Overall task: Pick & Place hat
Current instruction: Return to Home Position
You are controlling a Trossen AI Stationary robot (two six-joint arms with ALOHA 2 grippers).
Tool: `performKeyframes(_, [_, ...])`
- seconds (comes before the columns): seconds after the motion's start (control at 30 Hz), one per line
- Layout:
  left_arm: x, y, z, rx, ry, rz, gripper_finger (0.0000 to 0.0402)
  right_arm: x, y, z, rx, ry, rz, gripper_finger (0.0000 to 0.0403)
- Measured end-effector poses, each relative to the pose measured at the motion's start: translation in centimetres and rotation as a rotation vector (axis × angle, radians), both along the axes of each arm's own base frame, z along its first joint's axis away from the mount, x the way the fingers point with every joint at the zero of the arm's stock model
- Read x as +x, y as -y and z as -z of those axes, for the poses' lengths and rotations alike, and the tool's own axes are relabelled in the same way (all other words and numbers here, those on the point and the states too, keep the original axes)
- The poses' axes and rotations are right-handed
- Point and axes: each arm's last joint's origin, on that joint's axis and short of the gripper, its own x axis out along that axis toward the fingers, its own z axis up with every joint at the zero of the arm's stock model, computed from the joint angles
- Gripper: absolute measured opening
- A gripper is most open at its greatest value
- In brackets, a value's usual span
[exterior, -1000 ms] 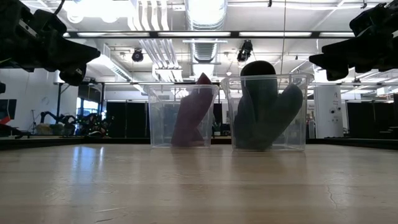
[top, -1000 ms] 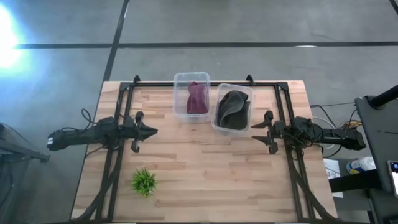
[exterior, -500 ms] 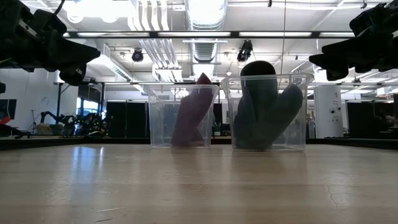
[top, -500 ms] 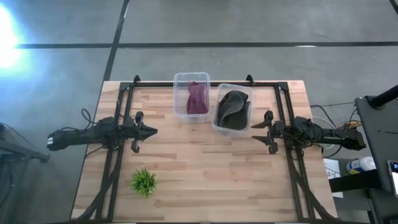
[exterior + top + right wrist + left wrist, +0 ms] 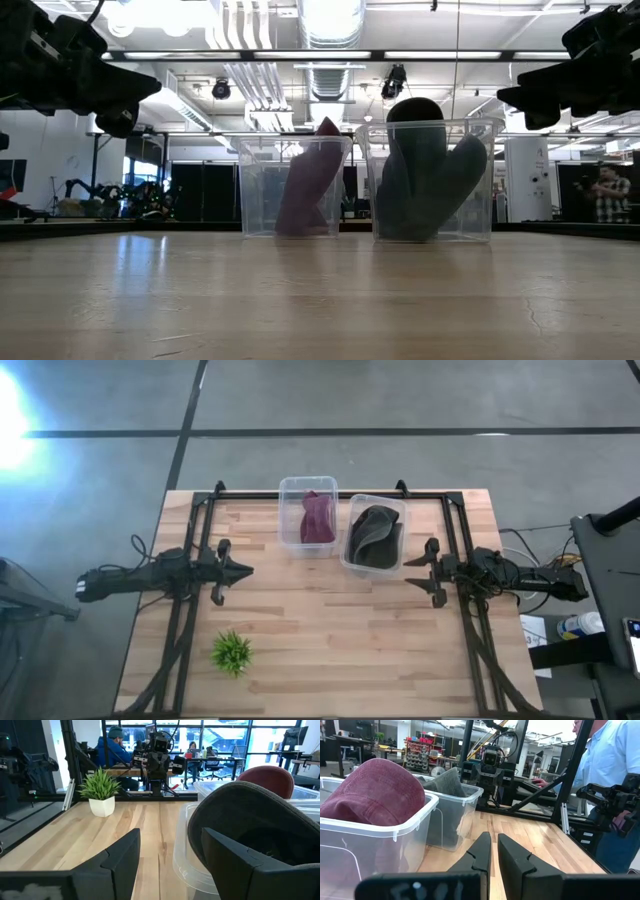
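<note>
Caps both binned: red cap (image 5: 318,518) stands on end in left transparent bin (image 5: 287,510), black cap (image 5: 374,535) sits folded in right transparent bin (image 5: 377,499). Bins are side by side at far middle of table (image 5: 330,630). Nothing left to pick, by the look of it.

Left gripper (image 5: 250,570) hangs over left side of table, well apart from the bins, fingers almost together with only a slit between, holding nothing. Right gripper (image 5: 407,563) hangs just near-right of the black cap's bin, fingers clearly spread, also empty. Potted plant (image 5: 231,651) is near-left, apart from both arms.

Step in hand reads as homing. To do it well:
- pull each arm straight back toward its own side
- hold height until past the bin rims
- watch the right arm most: its tips are close to the bin wall, and a swing left or far could clip it
- no dip toward the table

Person in light shirt (image 5: 615,760) stands beyond the table's right side, apparently outside the path.
</note>
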Motion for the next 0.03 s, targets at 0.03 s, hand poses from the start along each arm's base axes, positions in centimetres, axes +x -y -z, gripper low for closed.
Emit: performKeyframes(0.03, [0.0,0.0,0.0,0.0,0.0,0.0,0.0028,0.0,0.0,0.0,0.0,0.0,0.0,0.021])
